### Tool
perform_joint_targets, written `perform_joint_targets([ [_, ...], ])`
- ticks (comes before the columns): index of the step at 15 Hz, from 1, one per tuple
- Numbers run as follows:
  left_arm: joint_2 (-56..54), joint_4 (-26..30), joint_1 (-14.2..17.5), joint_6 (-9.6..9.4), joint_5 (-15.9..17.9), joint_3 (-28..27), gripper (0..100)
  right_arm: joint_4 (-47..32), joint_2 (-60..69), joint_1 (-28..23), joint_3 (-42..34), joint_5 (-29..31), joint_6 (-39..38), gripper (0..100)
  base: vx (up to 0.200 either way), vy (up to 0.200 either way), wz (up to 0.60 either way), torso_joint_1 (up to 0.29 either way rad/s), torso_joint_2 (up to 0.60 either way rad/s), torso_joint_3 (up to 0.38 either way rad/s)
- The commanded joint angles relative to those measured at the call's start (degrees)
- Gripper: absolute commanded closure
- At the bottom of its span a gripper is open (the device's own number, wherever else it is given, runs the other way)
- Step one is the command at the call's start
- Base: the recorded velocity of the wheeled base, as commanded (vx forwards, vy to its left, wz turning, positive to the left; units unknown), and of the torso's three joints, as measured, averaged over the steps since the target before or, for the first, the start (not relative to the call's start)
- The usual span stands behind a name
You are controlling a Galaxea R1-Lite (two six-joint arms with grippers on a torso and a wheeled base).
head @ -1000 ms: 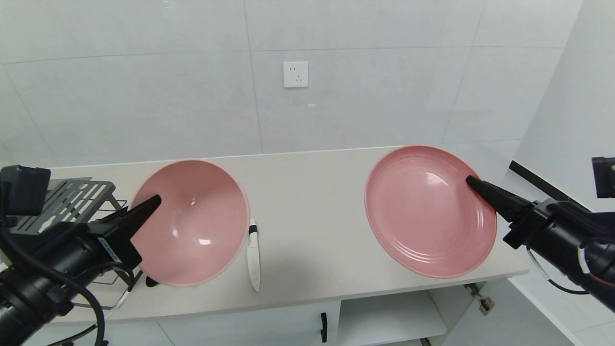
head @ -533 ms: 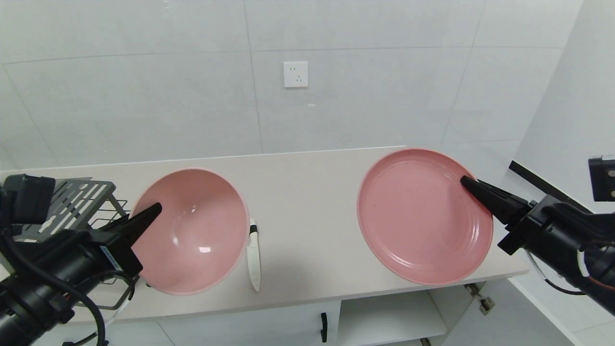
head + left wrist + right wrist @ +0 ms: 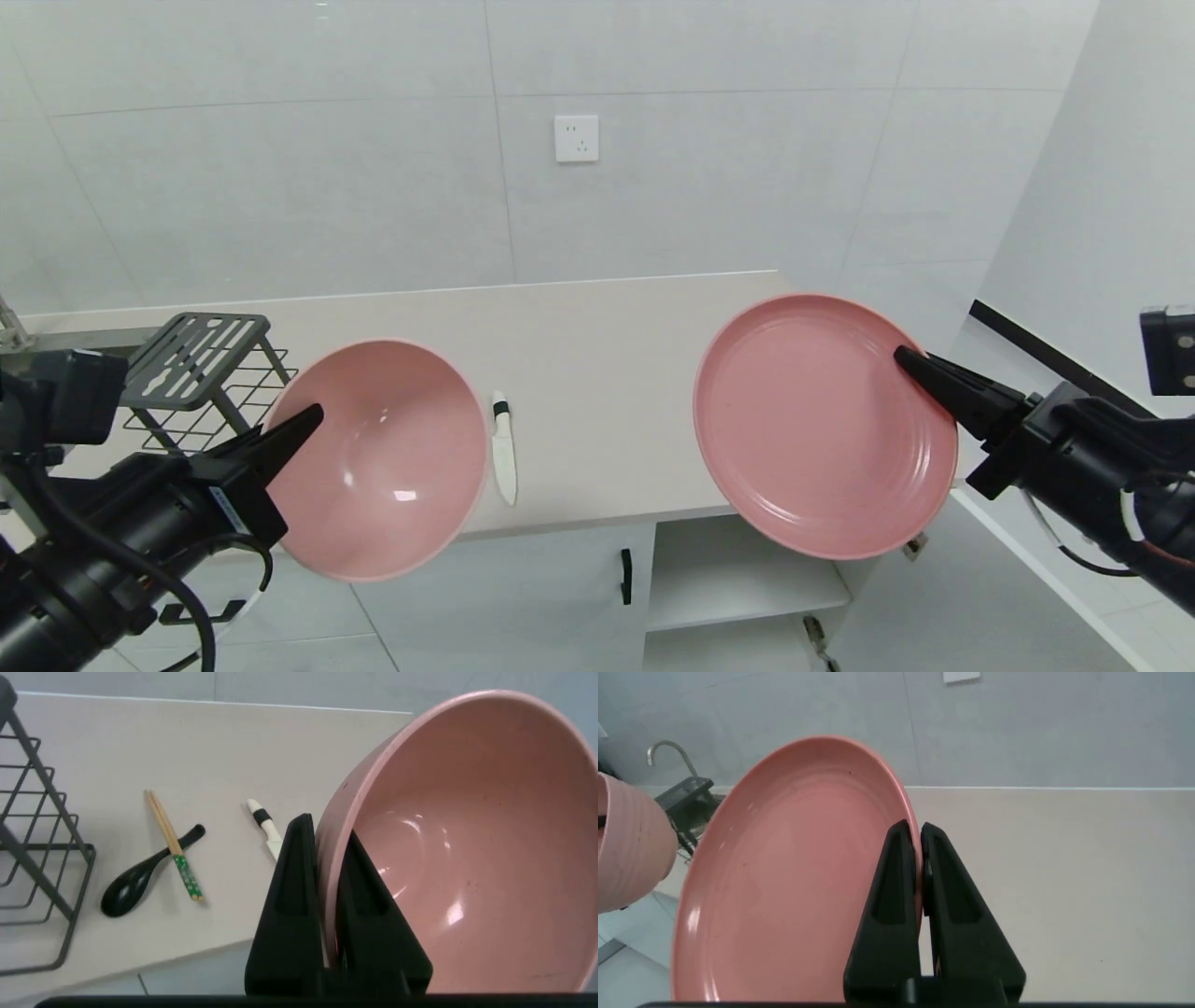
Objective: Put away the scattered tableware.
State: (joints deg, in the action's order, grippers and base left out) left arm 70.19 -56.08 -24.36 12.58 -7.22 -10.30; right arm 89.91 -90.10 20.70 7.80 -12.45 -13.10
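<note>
The whole head view has shifted, so the camera has drawn back from the bench (image 3: 597,364), and more of the cupboard under it now shows. I judge the robot is carrying both pieces off to store them. The left tool (image 3: 313,413) stays clenched on the rim of the pink bowl (image 3: 383,457), which hangs tilted over the bench's near left edge, mouth facing the head camera. The right tool (image 3: 899,355) pinches the plate (image 3: 812,425), which is nearly on edge off the right end, face turned to the head camera. The knife (image 3: 504,450) lies on the bench, long axis near-to-far.
</note>
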Motion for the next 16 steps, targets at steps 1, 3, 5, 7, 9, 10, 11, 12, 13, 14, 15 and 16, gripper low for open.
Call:
perform_joint_targets([
  [1, 0.38, 0.09, 0.01, -0.01, 0.01, 0.02, 100, 0.09, -0.08, 0.04, 0.02, -0.03, 0.01, 100, 0.000, 0.000, 0.00, 0.000, 0.00, 0.000],
  [3, 0.56, 0.09, 0.01, -0.28, 0.01, 0.19, 100, 0.09, 0.01, 0.04, 0.02, -0.03, 0.01, 100, 0.000, 0.000, 0.00, 0.000, 0.00, 0.000],
  [5, 0.65, -0.09, 0.01, -0.36, 0.01, 0.55, 100, 0.09, 0.01, 0.04, 0.02, -0.12, 0.01, 100, -0.100, 0.000, 0.00, 0.006, 0.01, 0.004],
  [7, 0.56, -0.26, 0.01, -0.36, 0.10, 0.55, 100, 0.09, 0.01, 0.04, 0.02, -0.03, 0.01, 100, -0.200, 0.000, 0.00, 0.012, 0.00, 0.007],
  [9, 0.56, -0.17, 0.01, -0.36, 0.10, 0.55, 100, 0.09, 0.01, 0.04, 0.02, -0.03, 0.01, 100, -0.200, -0.200, 0.00, 0.005, 0.00, -0.005],
  [10, 0.56, -0.17, 0.01, -0.28, 0.10, 0.63, 100, 0.09, 0.01, 0.04, 0.02, -0.03, 0.01, 100, 0.000, -0.200, 0.00, -0.017, 0.00, 0.002],
  [11, 0.56, -0.17, 0.01, -0.28, 0.10, 0.63, 100, 0.09, 0.01, 0.04, 0.02, -0.03, 0.01, 100, 0.000, 0.000, 0.00, 0.000, 0.00, 0.000],
  [12, 0.56, -0.09, -0.08, -0.28, 0.10, 0.63, 100, 0.09, 0.01, 0.04, 0.02, -0.03, 0.01, 100, 0.000, 0.000, 0.00, 0.000, 0.00, 0.000],
  [13, 0.56, -0.09, 0.01, -0.28, 0.10, 0.63, 100, 0.09, 0.01, 0.04, 0.02, -0.12, 0.01, 100, 0.000, 0.000, 0.00, 0.000, 0.00, 0.000],
  [14, 0.56, -0.09, 0.01, -0.36, 0.10, 0.63, 100, 0.09, 0.01, 0.04, 0.02, -0.03, 0.01, 100, 0.000, 0.000, 0.00, 0.000, 0.00, 0.000],
  [15, 0.65, 0.00, 0.01, -0.36, 0.10, 0.63, 100, 0.09, 0.01, 0.04, 0.02, -0.12, 0.01, 100, 0.000, 0.000, 0.00, 0.000, 0.00, 0.000],
  [16, 0.65, 0.00, 0.01, -0.28, 0.10, 0.63, 100, 0.09, 0.01, 0.04, 0.02, -0.12, 0.01, 100, 0.000, -0.200, 0.00, 0.017, 0.00, 0.002],
])
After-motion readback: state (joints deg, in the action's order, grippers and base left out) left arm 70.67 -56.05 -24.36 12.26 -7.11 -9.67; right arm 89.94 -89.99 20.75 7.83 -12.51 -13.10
